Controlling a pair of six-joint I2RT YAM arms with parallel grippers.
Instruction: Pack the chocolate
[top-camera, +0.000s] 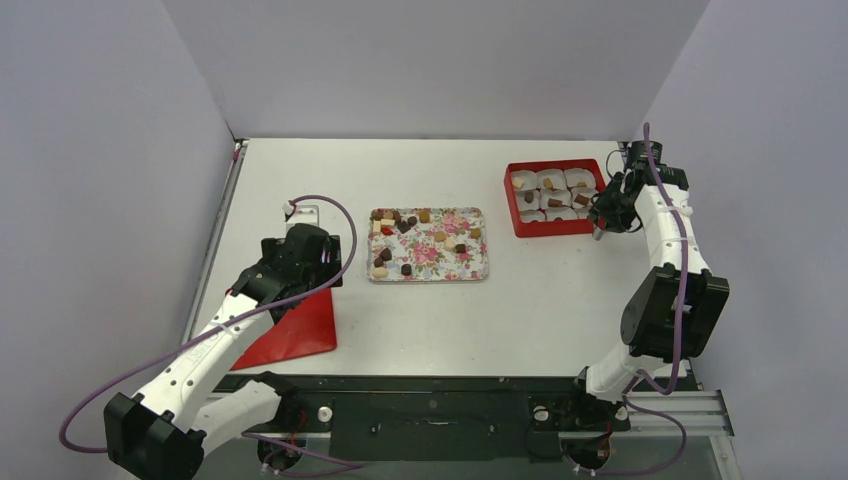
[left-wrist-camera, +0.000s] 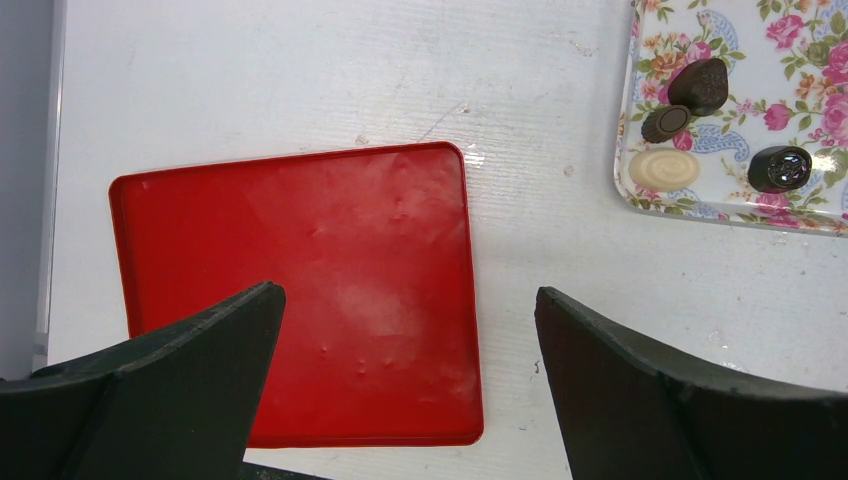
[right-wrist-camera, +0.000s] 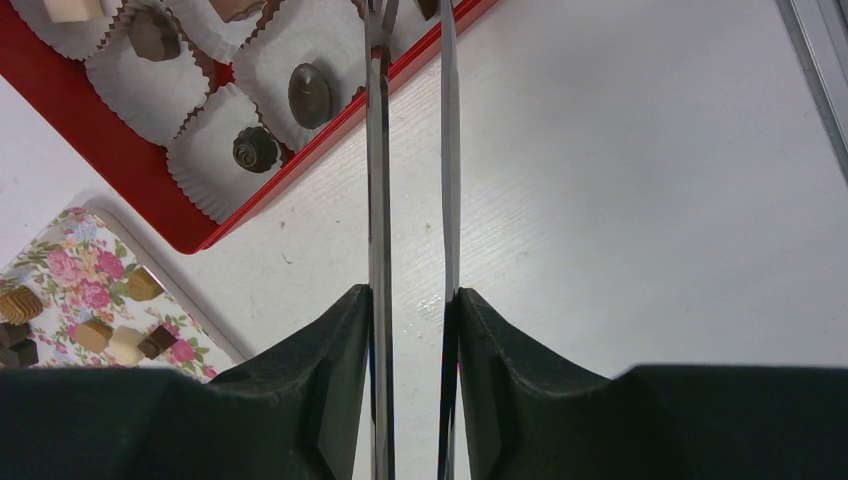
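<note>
Several chocolates (top-camera: 425, 240), dark brown, tan and cream, lie loose on the flower-patterned tray (top-camera: 480, 275). More sit in white paper cups (right-wrist-camera: 290, 60) inside the red box (top-camera: 512, 205); a dark one (right-wrist-camera: 310, 88) shows in the right wrist view. My right gripper (top-camera: 606, 214) (right-wrist-camera: 412, 292) is shut on metal tongs (right-wrist-camera: 378, 150) at the box's right end. The blades stand slightly apart and their tips run out of the wrist view over the box corner. My left gripper (top-camera: 322, 262) (left-wrist-camera: 408, 292) is open and empty above the red lid (left-wrist-camera: 300, 250).
The red lid (top-camera: 295, 335) lies flat at the front left, partly under the left arm. The tray's corner with a few chocolates (left-wrist-camera: 697, 85) is to the right of the lid. A small white bracket (top-camera: 303, 212) sits behind the left gripper. Grey walls enclose the table.
</note>
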